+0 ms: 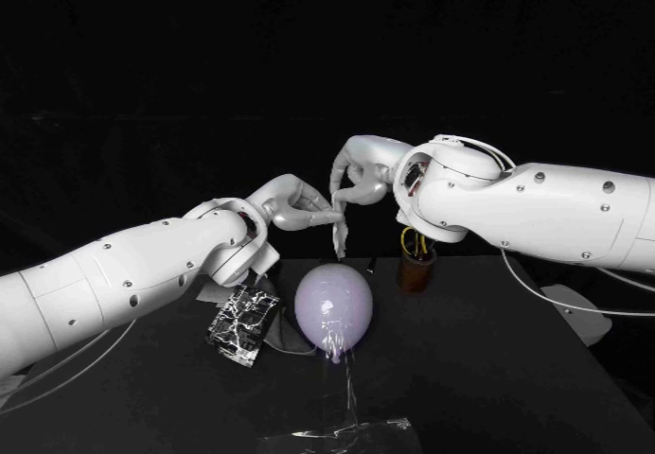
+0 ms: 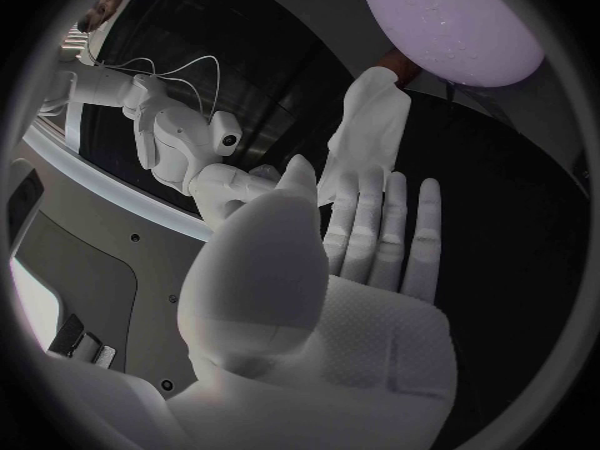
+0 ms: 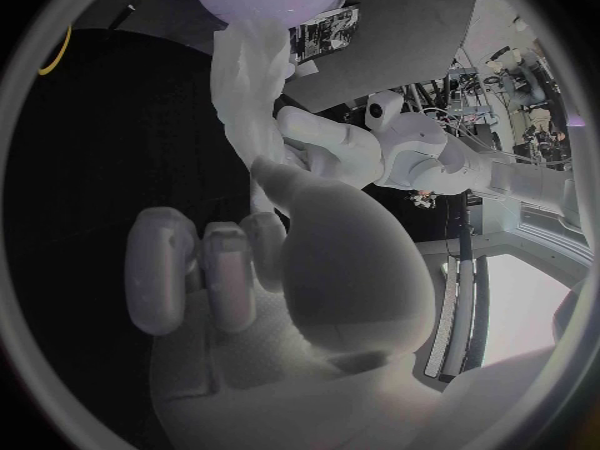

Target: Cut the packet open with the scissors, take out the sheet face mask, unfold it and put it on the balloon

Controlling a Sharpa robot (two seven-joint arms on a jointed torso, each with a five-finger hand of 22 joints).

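Overhead, the right robot hand (image 1: 358, 189) pinches the sheet face mask (image 1: 339, 244), which hangs lengthwise straight down, clear of the balloon (image 1: 334, 301) at frame centre. The left robot hand (image 1: 308, 206) meets its top end, grip unclear.

A black table (image 1: 519, 378) is seen across the near half of the scene, its top matte, and a faint grey sheen is caught on it from the light. Its far edge is made out as a straight line across the middle, and its right edge is seen slanting away toward the far right. Behind it, a black backdrop (image 1: 164, 95) is spread over the whole far side, and hardly any light is returned by it. Off the table's right edge a pale grey shape (image 1: 590, 326) is glimpsed; what it is cannot be told.
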